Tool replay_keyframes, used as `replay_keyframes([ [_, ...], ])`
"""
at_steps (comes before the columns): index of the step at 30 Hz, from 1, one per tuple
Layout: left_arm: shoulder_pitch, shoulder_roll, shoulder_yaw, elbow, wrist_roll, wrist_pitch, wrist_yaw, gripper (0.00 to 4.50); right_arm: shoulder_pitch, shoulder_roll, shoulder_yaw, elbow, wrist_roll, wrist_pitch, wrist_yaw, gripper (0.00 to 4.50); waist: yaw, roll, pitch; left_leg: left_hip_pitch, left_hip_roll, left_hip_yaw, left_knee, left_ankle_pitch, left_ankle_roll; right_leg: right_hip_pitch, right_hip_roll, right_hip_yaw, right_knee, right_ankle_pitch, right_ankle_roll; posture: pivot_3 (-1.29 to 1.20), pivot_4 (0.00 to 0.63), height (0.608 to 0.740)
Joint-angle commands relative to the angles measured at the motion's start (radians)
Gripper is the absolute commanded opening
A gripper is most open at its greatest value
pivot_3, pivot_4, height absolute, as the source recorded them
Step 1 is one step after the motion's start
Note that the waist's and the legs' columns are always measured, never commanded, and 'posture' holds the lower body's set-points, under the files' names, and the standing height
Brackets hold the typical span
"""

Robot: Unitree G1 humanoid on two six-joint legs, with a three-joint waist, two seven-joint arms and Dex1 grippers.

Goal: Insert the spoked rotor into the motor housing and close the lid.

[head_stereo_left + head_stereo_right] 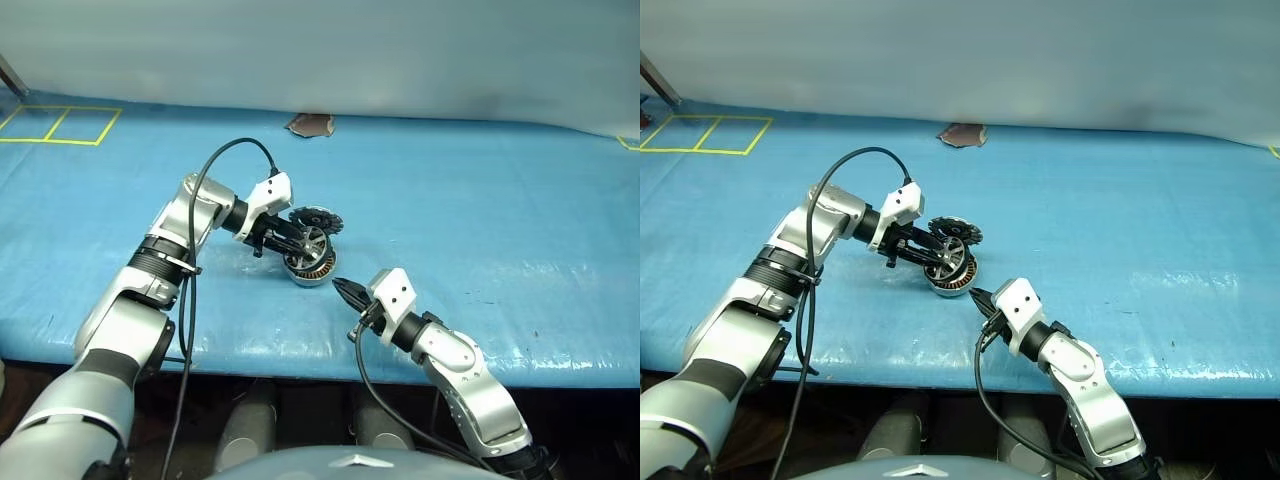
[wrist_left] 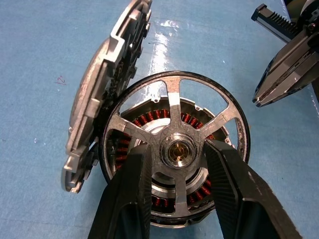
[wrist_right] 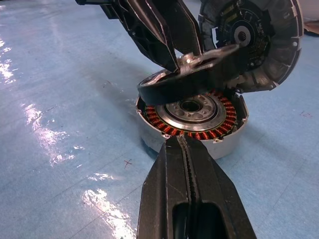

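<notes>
The motor housing (image 1: 310,268), a silver cup with copper windings, sits on the blue table cover. Its lid (image 1: 316,218) stands open and upright at the far rim, also seen in the left wrist view (image 2: 94,94). The spoked rotor (image 2: 174,102) hangs tilted over the housing, one edge low on the rim. My left gripper (image 2: 178,149) is opening to let go of the rotor, its fingers on either side of the hub. My right gripper (image 1: 340,287) is shut and holds nothing, its tip just in front of the housing wall (image 3: 219,144).
A brown scrap (image 1: 311,124) lies at the far edge of the blue cover (image 1: 480,200). Yellow tape squares (image 1: 60,125) mark the far left corner. The table's front edge runs just below my right gripper.
</notes>
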Motion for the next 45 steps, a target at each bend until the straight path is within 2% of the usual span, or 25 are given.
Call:
replay_keyframes([
  [1, -0.021, -0.004, 0.013, 0.004, 0.008, -0.010, 0.008, 2.97, -0.004, 0.003, 0.001, -0.021, 0.001, -0.023, -0.002, 0.00, 0.000, 0.000, 0.000, 0.000, 0.000, 0.000, 0.000, 0.000, 0.000, 0.000, 0.000, 0.000, 0.000, 0.000, 0.000, 0.00, 0.150, 0.740],
  [2, -0.021, -0.007, 0.017, 0.003, 0.007, -0.005, 0.011, 3.31, -0.005, 0.003, 0.001, -0.020, 0.000, -0.022, -0.003, 0.00, 0.000, 0.000, 0.000, 0.000, 0.000, 0.000, 0.000, 0.000, 0.000, 0.000, 0.000, 0.000, 0.000, 0.000, 0.000, 0.00, 0.150, 0.740],
  [12, 0.003, 0.023, 0.090, -0.066, -0.046, 0.019, 0.022, 3.31, -0.001, -0.001, -0.009, -0.020, 0.001, -0.018, -0.010, 0.00, -0.001, 0.000, 0.000, 0.000, 0.000, 0.000, 0.000, 0.000, 0.000, 0.000, 0.000, 0.000, 0.000, 0.000, 0.000, 0.00, 0.150, 0.740],
  [25, 0.308, 0.149, 0.190, -0.409, -0.124, 0.112, 0.122, 3.31, -0.107, -0.006, -0.089, 0.066, -0.012, 0.013, -0.066, 0.00, 0.000, 0.000, 0.000, 0.001, 0.002, 0.001, 0.000, 0.000, 0.000, 0.000, 0.000, 0.000, 0.000, 0.001, -0.003, 0.00, 0.150, 0.740],
  [36, 0.487, 0.176, 0.233, -0.517, -0.160, 0.120, 0.222, 3.31, -0.361, -0.062, -0.146, 0.259, -0.018, -0.005, -0.008, 0.00, -0.001, 0.000, 0.000, 0.002, 0.002, 0.001, 0.000, 0.000, 0.000, 0.000, 0.000, 0.000, 0.000, 0.002, -0.003, 0.00, 0.150, 0.740],
  [39, 0.513, 0.159, 0.258, -0.522, -0.194, 0.093, 0.229, 3.31, -0.449, -0.053, -0.152, 0.329, 0.004, -0.024, 0.027, 0.00, -0.003, 0.000, 0.000, 0.002, 0.002, 0.002, 0.000, 0.000, 0.000, 0.000, 0.000, 0.000, 0.000, 0.002, -0.003, 0.00, 0.150, 0.740],
  [41, 0.536, 0.119, 0.303, -0.514, -0.278, 0.061, 0.195, 3.31, -0.511, -0.042, -0.147, 0.387, 0.010, -0.047, 0.054, 0.00, -0.003, 0.000, 0.000, 0.002, 0.002, 0.002, 0.000, 0.000, 0.000, 0.000, 0.000, 0.000, 0.000, 0.002, -0.004, 0.00, 0.150, 0.740],
  [45, 0.580, 0.091, 0.334, -0.512, -0.320, -0.006, 0.189, 3.31, -0.624, 0.003, -0.138, 0.499, 0.041, -0.087, 0.121, 0.00, -0.004, 0.000, 0.000, 0.002, 0.002, 0.002, 0.000, 0.000, 0.000, 0.000, 0.000, 0.000, 0.000, 0.004, -0.005, 0.00, 0.150, 0.740],
])
